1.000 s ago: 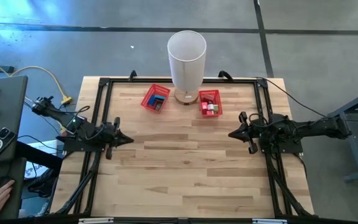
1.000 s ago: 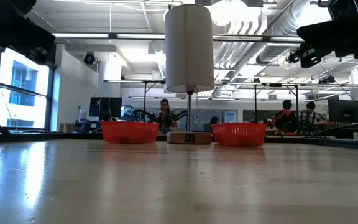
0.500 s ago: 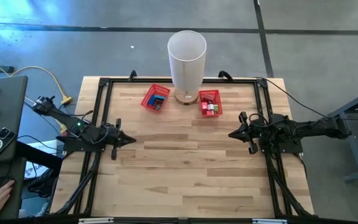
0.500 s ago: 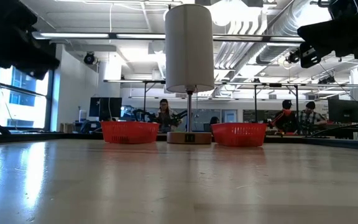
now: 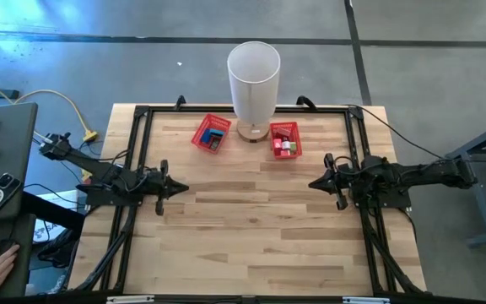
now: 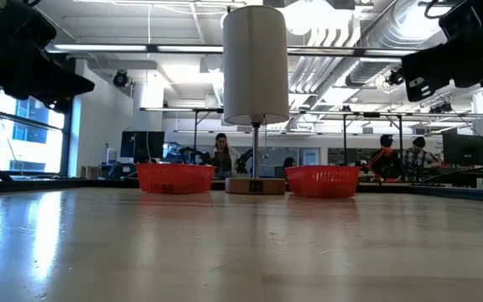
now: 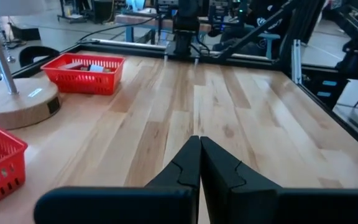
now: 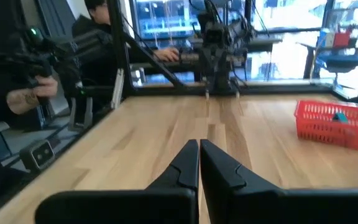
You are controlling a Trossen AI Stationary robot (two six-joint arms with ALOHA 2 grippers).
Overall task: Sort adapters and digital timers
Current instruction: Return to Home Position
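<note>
Now both arms hang above the wooden table (image 5: 251, 245), the left gripper (image 5: 178, 187) near the left edge and the right gripper (image 5: 314, 182) near the right edge. Each has its fingers pressed together on nothing. The adapters (image 5: 285, 148) lie in the right red bin (image 5: 273, 135) at the far side, beside the lamp (image 5: 253, 80); the left red bin (image 5: 199, 133) holds dark items. Homing well probably means drawing each arm straight back to its own side, clear of bins and lamp.

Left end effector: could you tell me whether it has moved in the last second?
Yes. In the high view the left end effector has slid rightward, closer to the left red bin.
</note>
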